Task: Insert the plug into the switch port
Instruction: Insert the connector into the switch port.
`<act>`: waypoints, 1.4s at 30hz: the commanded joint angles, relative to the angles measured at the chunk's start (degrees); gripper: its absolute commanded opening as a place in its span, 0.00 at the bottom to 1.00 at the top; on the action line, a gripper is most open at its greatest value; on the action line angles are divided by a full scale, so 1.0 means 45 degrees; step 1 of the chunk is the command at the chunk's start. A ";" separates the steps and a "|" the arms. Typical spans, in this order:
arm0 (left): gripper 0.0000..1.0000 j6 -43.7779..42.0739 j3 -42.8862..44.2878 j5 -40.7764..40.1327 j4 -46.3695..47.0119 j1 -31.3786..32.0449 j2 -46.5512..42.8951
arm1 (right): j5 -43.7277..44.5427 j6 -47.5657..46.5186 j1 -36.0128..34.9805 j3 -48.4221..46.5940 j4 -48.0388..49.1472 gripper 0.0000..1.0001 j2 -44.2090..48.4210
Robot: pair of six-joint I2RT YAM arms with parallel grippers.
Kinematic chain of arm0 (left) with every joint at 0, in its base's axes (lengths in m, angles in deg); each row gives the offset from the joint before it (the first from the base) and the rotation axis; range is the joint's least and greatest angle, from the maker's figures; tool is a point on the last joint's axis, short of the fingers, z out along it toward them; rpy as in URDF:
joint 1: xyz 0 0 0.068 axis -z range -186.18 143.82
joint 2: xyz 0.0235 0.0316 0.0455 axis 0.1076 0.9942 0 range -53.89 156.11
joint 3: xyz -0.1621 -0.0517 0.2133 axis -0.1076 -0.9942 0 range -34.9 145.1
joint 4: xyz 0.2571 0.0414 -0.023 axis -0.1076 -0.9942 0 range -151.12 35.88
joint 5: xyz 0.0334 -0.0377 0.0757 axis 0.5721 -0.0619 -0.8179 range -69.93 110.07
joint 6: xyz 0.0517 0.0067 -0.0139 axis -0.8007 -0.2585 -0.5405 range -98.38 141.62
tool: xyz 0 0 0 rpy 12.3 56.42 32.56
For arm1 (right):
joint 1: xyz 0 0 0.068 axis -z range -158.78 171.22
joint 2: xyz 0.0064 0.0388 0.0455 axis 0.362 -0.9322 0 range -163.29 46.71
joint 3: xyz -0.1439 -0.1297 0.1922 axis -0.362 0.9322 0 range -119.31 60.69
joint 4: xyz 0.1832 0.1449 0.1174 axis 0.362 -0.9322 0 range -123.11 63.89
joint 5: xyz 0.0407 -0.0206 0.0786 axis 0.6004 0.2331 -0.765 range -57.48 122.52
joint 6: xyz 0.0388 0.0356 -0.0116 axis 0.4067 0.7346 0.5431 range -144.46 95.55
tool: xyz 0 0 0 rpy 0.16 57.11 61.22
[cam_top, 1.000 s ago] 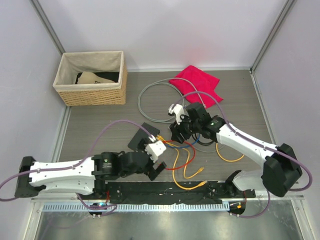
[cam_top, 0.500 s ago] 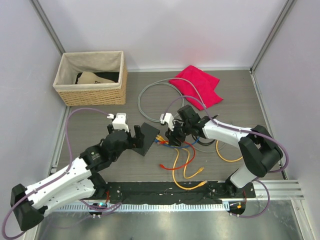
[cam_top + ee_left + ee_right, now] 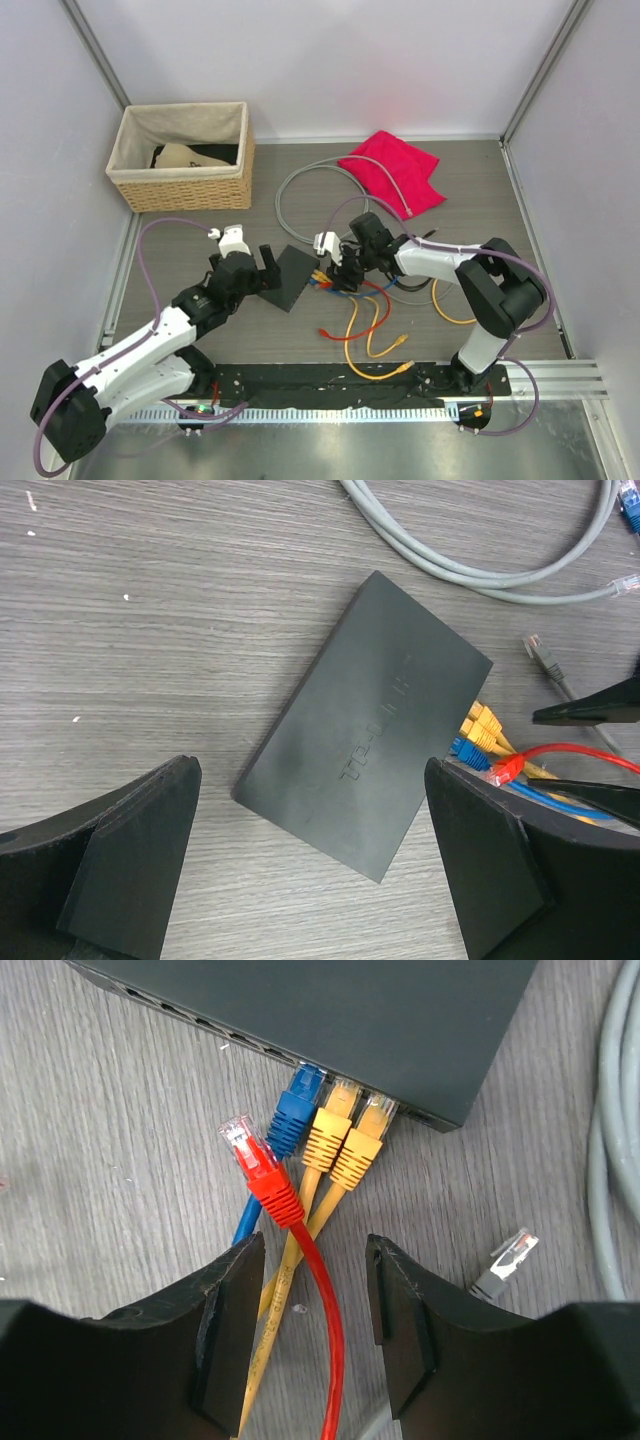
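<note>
The dark grey switch lies flat on the table. One blue plug and two yellow plugs sit in its ports. The red plug lies loose just short of the port row, left of the blue one. My right gripper is open, its fingers either side of the red cable behind the plug, with a gap on both sides. My left gripper stands wide open above the switch's near left corner, touching nothing.
A loose grey plug lies right of the ports, with its grey cable running off toward my right gripper. Yellow cables trail toward the front rail. A wicker basket stands back left, and a red cloth lies at the back.
The left arm swung from the front of the table up to the switch's left side. The right gripper slid left to the ports and its jaws narrowed around the red cable.
</note>
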 commanded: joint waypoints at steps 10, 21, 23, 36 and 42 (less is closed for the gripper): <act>1.00 0.0055 0.0129 0.0472 0.1147 -0.0171 0.0891 | -0.0966 -0.0765 -0.0101 -0.0804 0.0669 0.49 -0.0510; 1.00 0.0055 0.0129 0.0726 0.1186 -0.0249 0.1048 | -0.1142 -0.0843 -0.0160 -0.1000 0.0220 0.41 -0.0901; 1.00 0.0055 0.0109 0.0746 0.1206 -0.0249 0.1125 | -0.1123 -0.0824 -0.0179 -0.0981 0.0219 0.38 -0.0921; 1.00 0.0074 0.0109 0.0863 0.1264 -0.0307 0.1340 | -0.0440 -0.0375 -0.0218 -0.1137 -0.0463 0.09 0.0170; 1.00 0.0133 0.0148 0.0805 0.1245 -0.0405 0.1516 | 0.0690 0.0210 -0.0764 -0.1235 -0.1304 0.03 0.2143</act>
